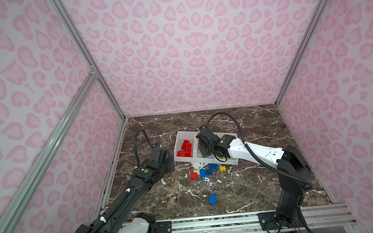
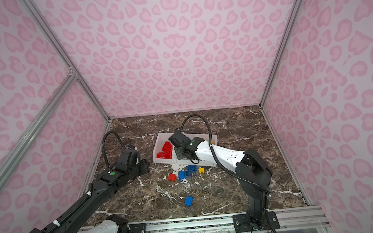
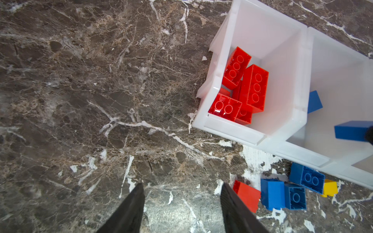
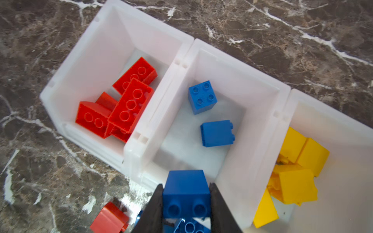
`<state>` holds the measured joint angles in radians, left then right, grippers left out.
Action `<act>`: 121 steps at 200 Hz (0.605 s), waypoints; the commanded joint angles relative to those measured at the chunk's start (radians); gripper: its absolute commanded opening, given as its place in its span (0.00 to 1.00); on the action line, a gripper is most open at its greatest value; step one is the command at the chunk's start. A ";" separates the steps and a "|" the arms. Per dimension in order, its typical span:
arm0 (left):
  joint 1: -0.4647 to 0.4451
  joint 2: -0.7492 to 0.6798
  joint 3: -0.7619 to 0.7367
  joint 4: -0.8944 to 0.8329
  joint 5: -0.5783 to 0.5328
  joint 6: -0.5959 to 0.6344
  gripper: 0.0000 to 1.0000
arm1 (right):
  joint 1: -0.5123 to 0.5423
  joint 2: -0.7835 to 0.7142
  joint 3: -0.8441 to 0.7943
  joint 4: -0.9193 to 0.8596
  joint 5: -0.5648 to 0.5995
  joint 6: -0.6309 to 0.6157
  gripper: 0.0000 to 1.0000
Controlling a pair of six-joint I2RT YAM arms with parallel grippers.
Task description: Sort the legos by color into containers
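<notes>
Jaws, right gripper (image 4: 185, 187): closed on the held blue brick (image 4: 186, 198), one black finger pressed to each side. The brick hangs over the inside of the middle bin (image 4: 232, 76).

Jaws, left gripper (image 3: 181, 186): parted, nothing between them, above bare marble tabletop (image 3: 80, 100), off the outer side of the red bin (image 4: 90, 50).

Containers (image 4: 282, 113): three white open bins joined in a row, standing on the marble near the table's middle.

Red bin, the row's left end in both top views: several red bricks (image 4: 131, 105), piled and leaning on each other, long ones among them.

Middle bin: two blue bricks, apart from each other. The studded blue brick (image 4: 202, 96) sits studs up; the tipped blue brick (image 4: 217, 133) lies on its side.

Yellow bin (image 4: 333, 125), right end: yellow bricks (image 4: 296, 167) heaped together; count cannot be told.

Loose on the marble, just in front of the containers: loose red brick (image 1: 193, 175); a cluster of three loose blue bricks (image 1: 208, 171) touching one another; loose yellow brick (image 1: 223, 168) at the cluster's right.

Lone blue brick (image 1: 212, 198): well apart from the cluster, nearer the robot's bases.
</notes>
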<state>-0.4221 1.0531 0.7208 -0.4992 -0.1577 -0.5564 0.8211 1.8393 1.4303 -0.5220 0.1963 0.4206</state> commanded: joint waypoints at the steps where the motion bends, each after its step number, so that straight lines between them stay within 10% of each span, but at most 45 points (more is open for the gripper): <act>1: 0.000 -0.011 -0.013 0.008 0.025 -0.021 0.62 | -0.022 0.042 0.016 -0.011 -0.035 -0.026 0.30; 37: -0.001 -0.023 -0.030 0.012 0.040 -0.031 0.62 | -0.031 0.053 0.019 0.012 -0.057 -0.014 0.55; 121: -0.008 -0.013 -0.032 0.016 0.055 -0.033 0.62 | -0.033 -0.001 -0.012 0.014 -0.049 -0.011 0.57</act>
<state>-0.4274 1.0367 0.6907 -0.4984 -0.1093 -0.5819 0.7898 1.8473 1.4265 -0.5144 0.1486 0.4072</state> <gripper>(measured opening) 0.623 0.570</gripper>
